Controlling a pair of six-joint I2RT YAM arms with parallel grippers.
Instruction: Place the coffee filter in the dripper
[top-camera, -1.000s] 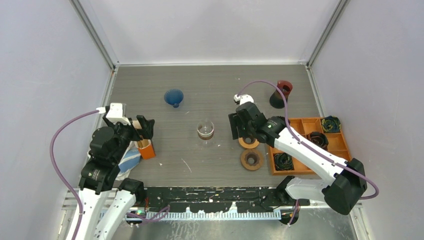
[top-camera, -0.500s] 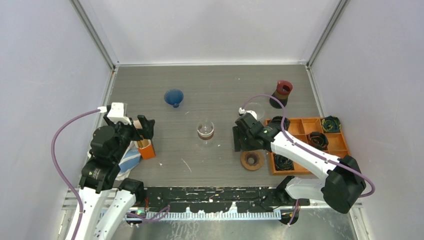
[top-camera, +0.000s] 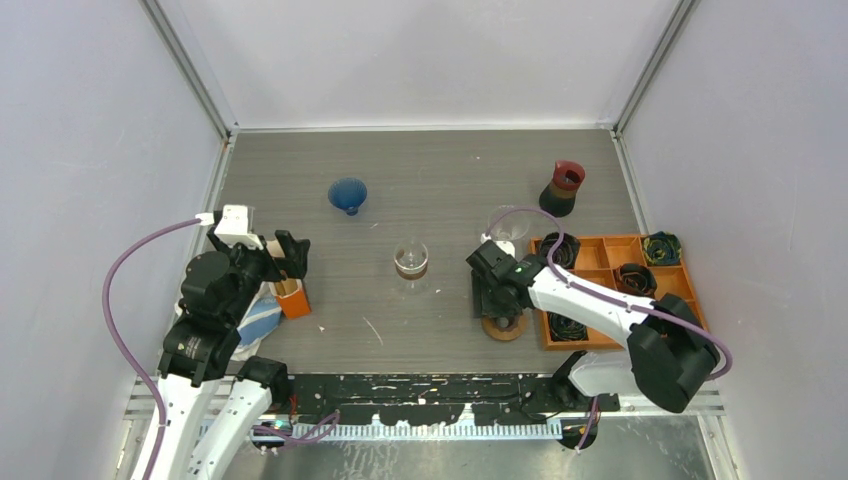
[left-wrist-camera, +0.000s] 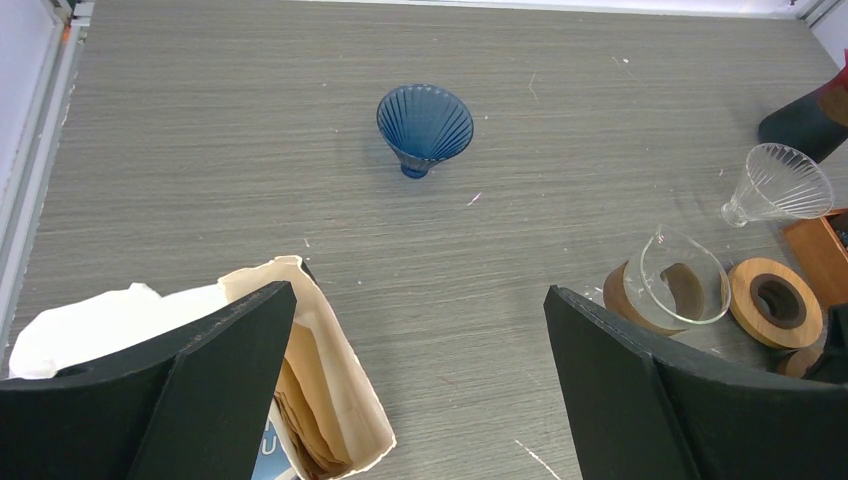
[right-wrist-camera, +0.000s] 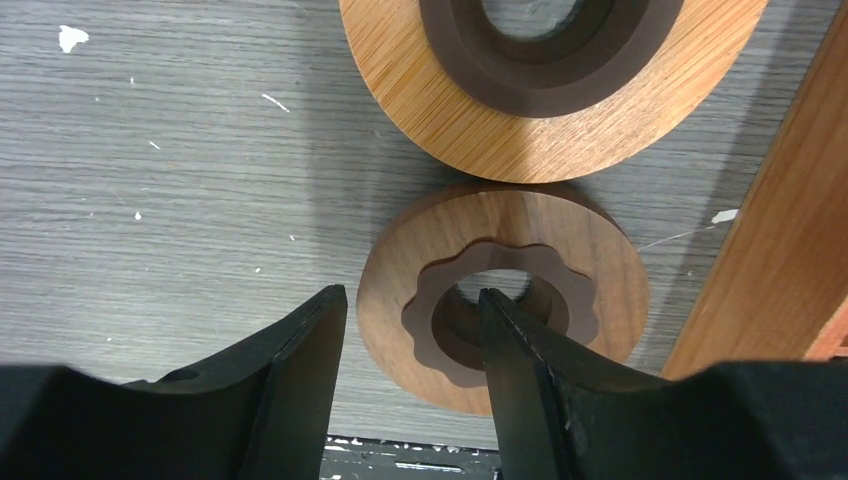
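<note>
Grey table (top-camera: 420, 170) — pale walls (top-camera: 420, 60)

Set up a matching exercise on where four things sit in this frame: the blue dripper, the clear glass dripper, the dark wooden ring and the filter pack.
Things:
1. blue dripper
2. clear glass dripper
3. dark wooden ring
4. filter pack

Places:
A. straddled by the right gripper, one finger in its hole
B. next to the far-left corner of the orange tray
C. just below the left gripper
D. alone, far side, left of centre

Pairs: 1-D, 2-B, 3-A, 4-C
</note>
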